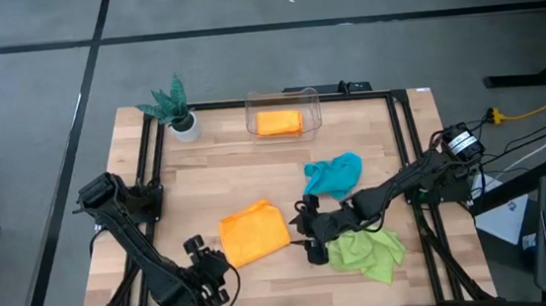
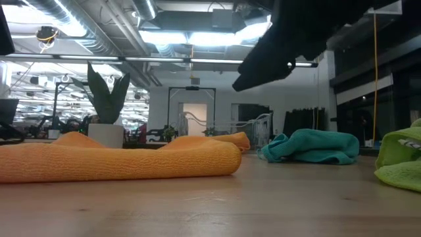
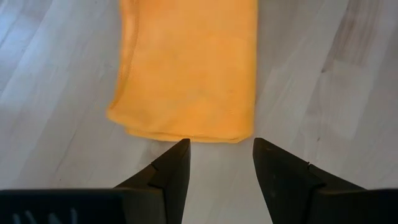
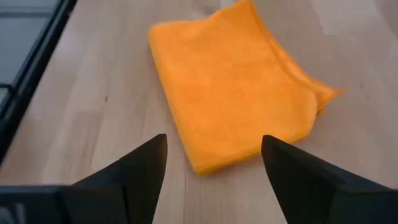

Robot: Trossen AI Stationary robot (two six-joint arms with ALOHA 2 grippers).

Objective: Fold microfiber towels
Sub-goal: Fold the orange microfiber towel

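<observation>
Wood bench (image 1: 284, 162), grey floor around. Folded orange towel (image 1: 254, 233) lower centre; left end effector (image 1: 206, 260) and right end effector (image 1: 300, 232) both open, empty.

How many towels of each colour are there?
Orange towels: 2, one on the table, one in the clear bin
Teal towel: 1
Green towel: 1
Total: 4
</observation>
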